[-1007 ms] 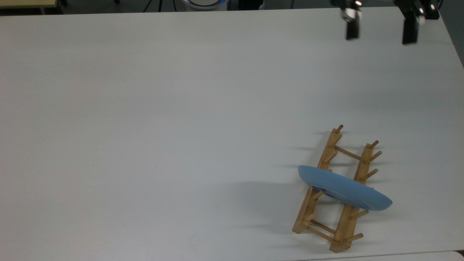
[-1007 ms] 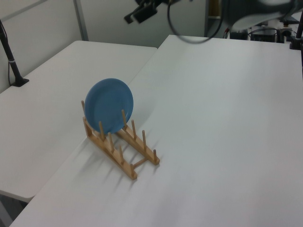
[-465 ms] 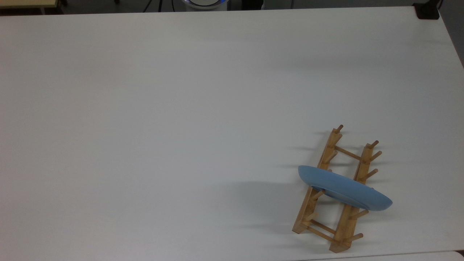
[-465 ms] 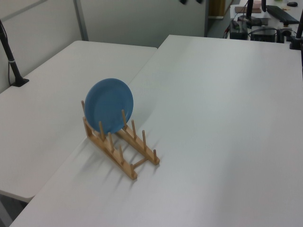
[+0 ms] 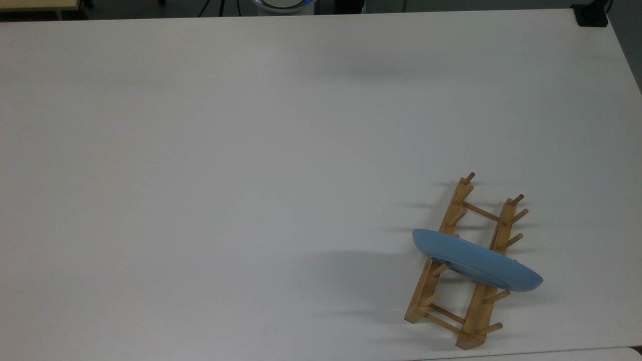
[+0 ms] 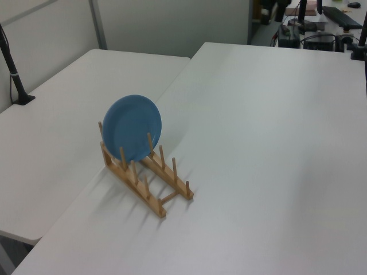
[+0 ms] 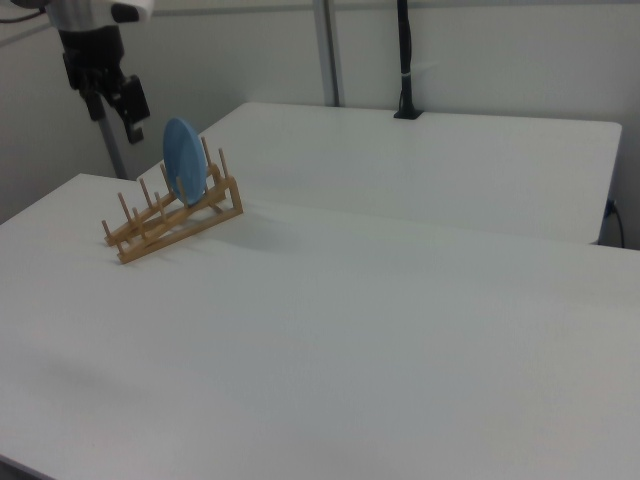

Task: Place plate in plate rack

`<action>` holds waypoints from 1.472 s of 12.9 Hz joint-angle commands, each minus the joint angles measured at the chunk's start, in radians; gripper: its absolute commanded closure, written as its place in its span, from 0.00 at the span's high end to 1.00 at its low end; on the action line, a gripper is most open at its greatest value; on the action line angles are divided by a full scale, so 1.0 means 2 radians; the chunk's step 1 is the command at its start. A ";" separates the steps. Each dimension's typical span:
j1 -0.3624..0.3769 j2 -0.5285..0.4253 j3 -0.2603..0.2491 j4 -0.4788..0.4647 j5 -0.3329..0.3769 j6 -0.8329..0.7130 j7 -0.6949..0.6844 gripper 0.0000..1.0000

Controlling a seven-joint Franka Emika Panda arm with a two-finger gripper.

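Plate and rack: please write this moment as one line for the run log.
plate: on edge between pegs, leaning | plate rack: on white table | gripper: raised, apart from plate | task: looks done

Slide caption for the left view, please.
Light-blue plate standing on edge between the pegs of the wooden plate rack on a white table.

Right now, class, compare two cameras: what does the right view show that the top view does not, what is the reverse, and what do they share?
Right view: the claw hanging to the right view's left of the light-blue plate, apart from it, and a black pole on a farther table. Top view: thin crossbars joining the rails, and a black block at the table's corner. Both: the plate standing on edge between pegs of the wooden plate rack on the white table.
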 commanded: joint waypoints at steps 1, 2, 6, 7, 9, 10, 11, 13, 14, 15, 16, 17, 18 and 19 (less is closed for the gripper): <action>-0.038 -0.020 0.001 -0.049 0.007 -0.016 -0.069 1.00; -0.041 -0.018 -0.006 -0.051 0.007 -0.015 -0.099 1.00; -0.036 -0.013 -0.036 -0.062 0.007 0.045 -0.163 1.00; -0.035 -0.007 -0.036 -0.062 0.005 0.054 -0.164 1.00; -0.033 0.000 -0.036 -0.061 -0.016 0.060 -0.166 1.00; -0.028 0.002 -0.036 -0.060 -0.032 0.061 -0.166 1.00; -0.023 0.003 -0.036 -0.058 -0.041 0.060 -0.166 1.00; -0.022 0.003 -0.036 -0.058 -0.049 0.059 -0.169 1.00; -0.022 0.003 -0.036 -0.058 -0.053 0.059 -0.170 1.00; -0.020 0.004 -0.036 -0.059 -0.059 0.058 -0.177 1.00; -0.020 0.005 -0.037 -0.059 -0.062 0.057 -0.188 1.00; -0.020 0.004 -0.048 -0.058 -0.062 0.056 -0.202 1.00; -0.018 0.004 -0.054 -0.058 -0.062 0.055 -0.206 1.00; -0.018 0.004 -0.055 -0.058 -0.062 0.055 -0.203 1.00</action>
